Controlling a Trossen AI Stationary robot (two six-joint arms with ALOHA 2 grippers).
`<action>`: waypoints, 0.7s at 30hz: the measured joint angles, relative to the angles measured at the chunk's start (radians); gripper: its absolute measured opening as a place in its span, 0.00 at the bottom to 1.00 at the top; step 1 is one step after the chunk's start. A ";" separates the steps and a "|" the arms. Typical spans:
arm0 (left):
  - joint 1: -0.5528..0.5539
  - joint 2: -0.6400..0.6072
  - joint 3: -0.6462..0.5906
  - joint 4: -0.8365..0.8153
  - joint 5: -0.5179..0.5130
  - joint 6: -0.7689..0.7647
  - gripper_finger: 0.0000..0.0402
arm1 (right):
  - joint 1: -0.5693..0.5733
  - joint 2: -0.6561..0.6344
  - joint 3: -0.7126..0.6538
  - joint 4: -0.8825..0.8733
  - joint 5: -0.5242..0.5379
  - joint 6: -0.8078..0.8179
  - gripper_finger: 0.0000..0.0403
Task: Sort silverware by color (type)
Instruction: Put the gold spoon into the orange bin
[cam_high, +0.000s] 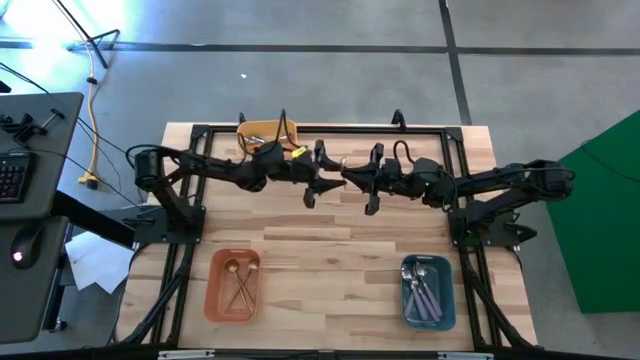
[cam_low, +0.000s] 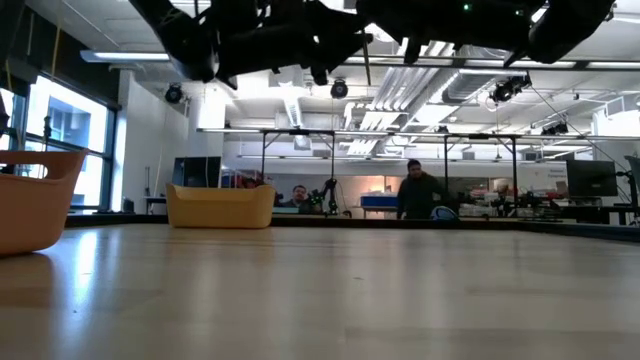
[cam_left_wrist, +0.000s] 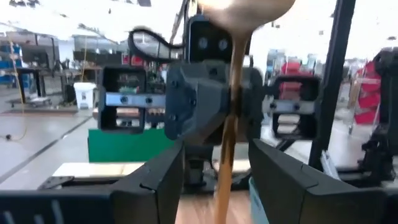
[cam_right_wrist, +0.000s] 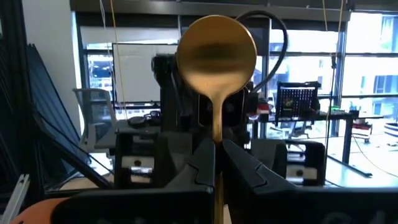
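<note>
A gold spoon (cam_right_wrist: 216, 62) stands upright with its bowl up, high above the table's middle. My right gripper (cam_right_wrist: 216, 163) is shut on its handle. My left gripper (cam_left_wrist: 217, 180) faces it from the table's left and is open. Its two fingers stand on either side of the spoon's handle (cam_left_wrist: 225, 162) without touching it. In the high view both grippers meet above the table's middle, left gripper (cam_high: 328, 180) and right gripper (cam_high: 360, 182). Gold spoons lie in the orange bin (cam_high: 215, 300). Blue-purple-handled spoons lie in the teal bin (cam_high: 447, 300). My right gripper pinches the gold spoon's handle (cam_right_wrist: 216, 134) between its two fingers, a short way below the bowl. The fingers (cam_right_wrist: 245, 165) come level from the table's right and lie across the handle. The spoon is upright and lifted clear of the table.
A yellow-orange bin (cam_high: 262, 128) sits at the table's far edge behind the left arm; it shows in the low view as the yellow bin (cam_low: 220, 206). The black frame's struts run along the table's sides. People sit in the room beyond the table.
</note>
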 joint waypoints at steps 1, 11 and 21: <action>-0.002 0.001 0.011 -0.029 0.000 0.011 0.41 | 0.000 0.000 0.000 0.001 0.000 0.000 0.00; -0.006 0.001 0.035 -0.045 0.023 0.034 0.08 | 0.000 0.000 0.000 0.008 0.002 0.000 0.01; 0.017 -0.107 0.035 -0.338 -0.045 -0.008 0.02 | 0.000 -0.011 0.000 -0.054 0.207 -0.040 0.25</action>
